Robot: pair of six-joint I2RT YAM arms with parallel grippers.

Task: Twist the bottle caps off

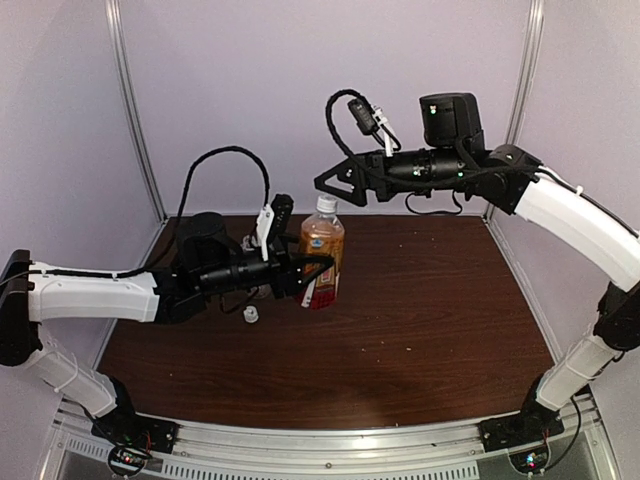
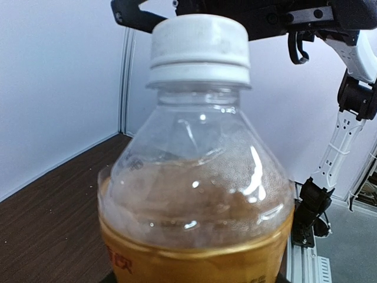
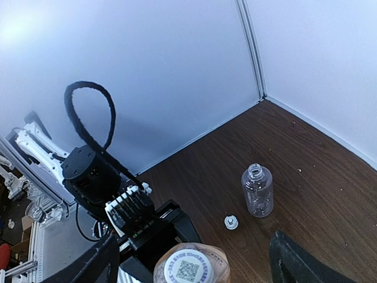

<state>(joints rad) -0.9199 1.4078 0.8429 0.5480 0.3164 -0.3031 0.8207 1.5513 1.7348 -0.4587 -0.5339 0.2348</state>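
The amber bottle (image 1: 322,250) with a red-and-white label is held upright well above the table, and my left gripper (image 1: 312,270) is shut on its body. Its white cap (image 1: 325,204) is on and fills the top of the left wrist view (image 2: 198,47). My right gripper (image 1: 335,184) hovers open just above that cap (image 3: 188,269), with a finger on each side and touching nothing. The clear bottle (image 3: 257,190) stands uncapped on the table. Its loose white cap (image 3: 231,221) lies beside it and also shows in the top view (image 1: 250,315).
The dark wooden table (image 1: 430,310) has white walls at the back and both sides. The left arm (image 1: 90,295) reaches in from the left, and its black cable loops above it (image 1: 235,155). The right arm (image 1: 570,215) arches over the right side.
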